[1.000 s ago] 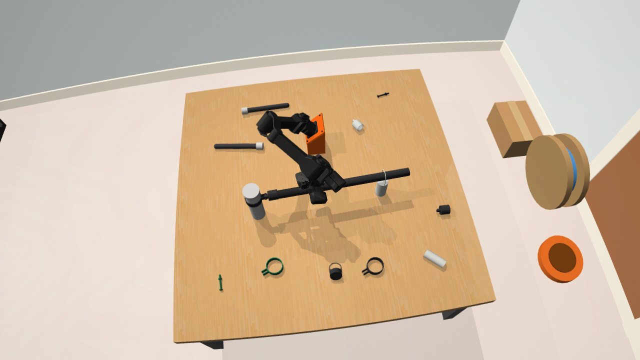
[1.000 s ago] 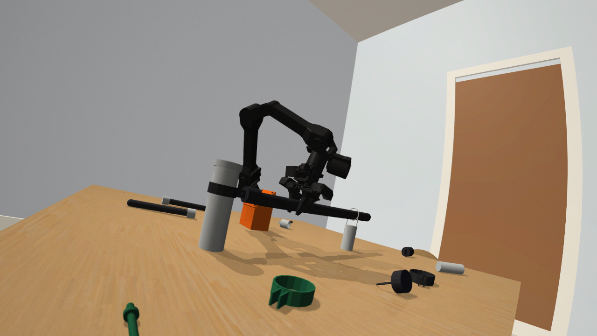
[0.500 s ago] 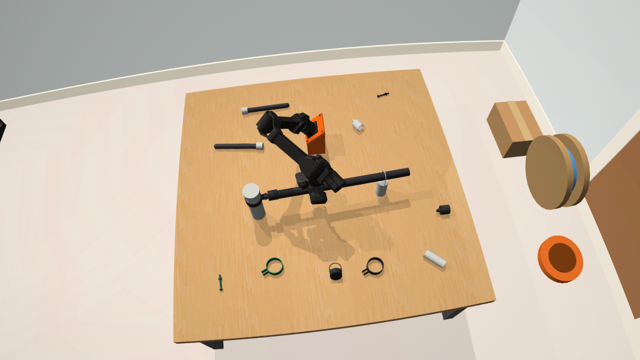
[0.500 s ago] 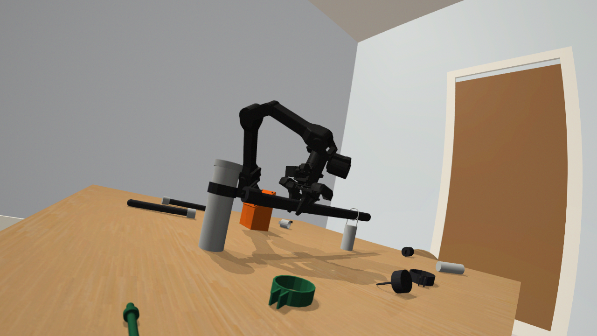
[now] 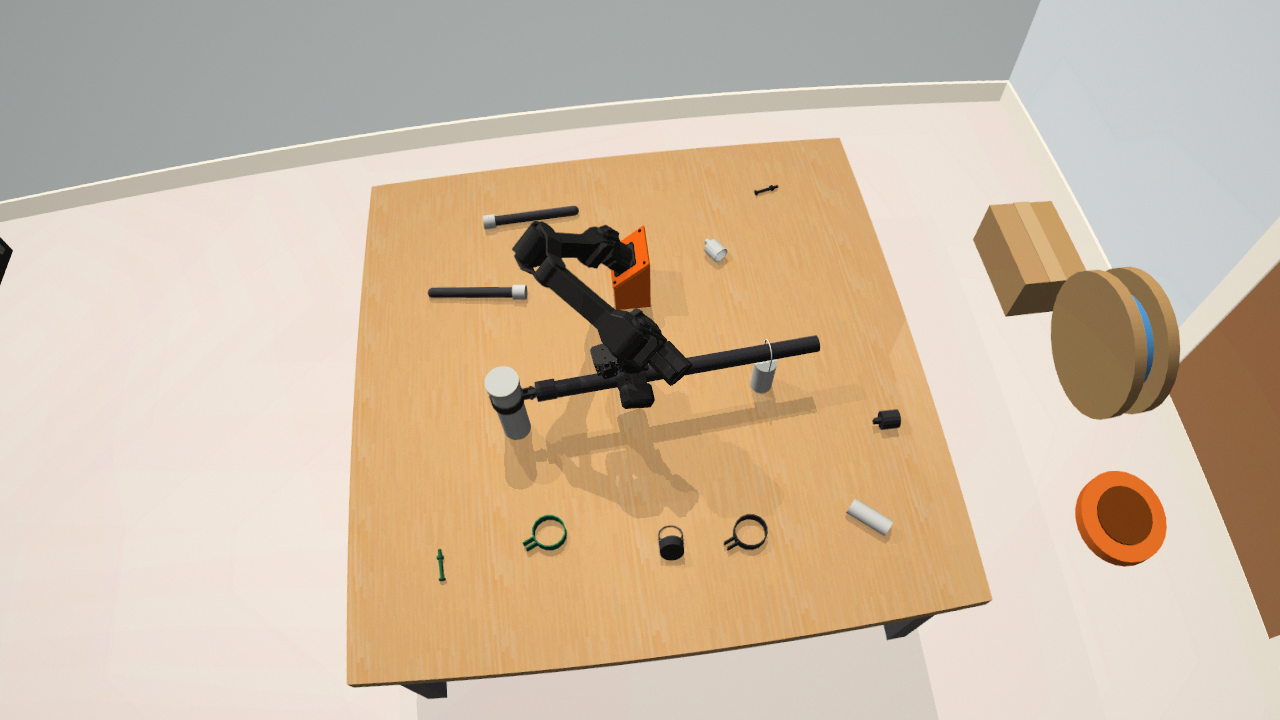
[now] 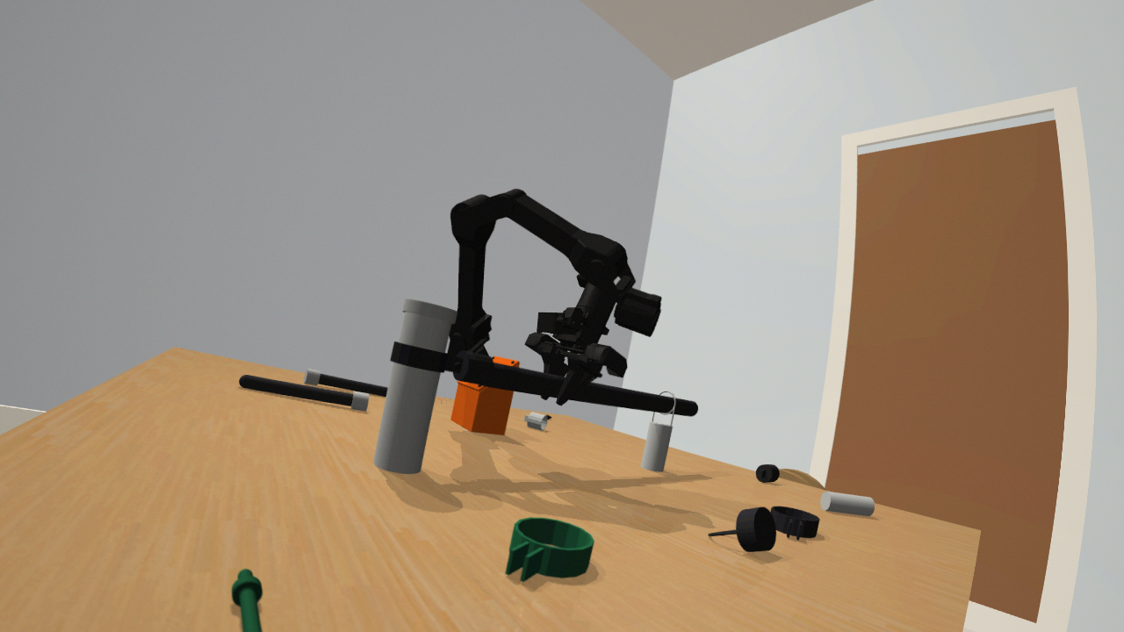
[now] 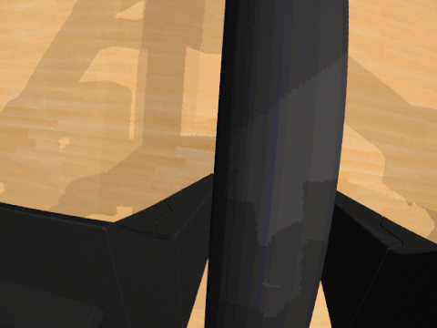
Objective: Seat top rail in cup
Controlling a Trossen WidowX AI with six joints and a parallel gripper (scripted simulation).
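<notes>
from the top, the long black metal top rail (image 5: 733,356) spans from the black rail-end cup (image 5: 544,390) beside the tall grey post (image 5: 508,402) through the wire loop cap (image 5: 767,352); in the exterior view the black parallel-jaw gripper (image 6: 567,386) is clamped on it near mid-length. the wrist view shows both fingers pressed on the rail, which looks stiff, smooth and likely slippery, so a near-centre hold suits it

Around my orange base block (image 5: 633,277): two spare rails behind-left, a green band (image 5: 546,533) and black band (image 5: 747,532) far in front.
</notes>
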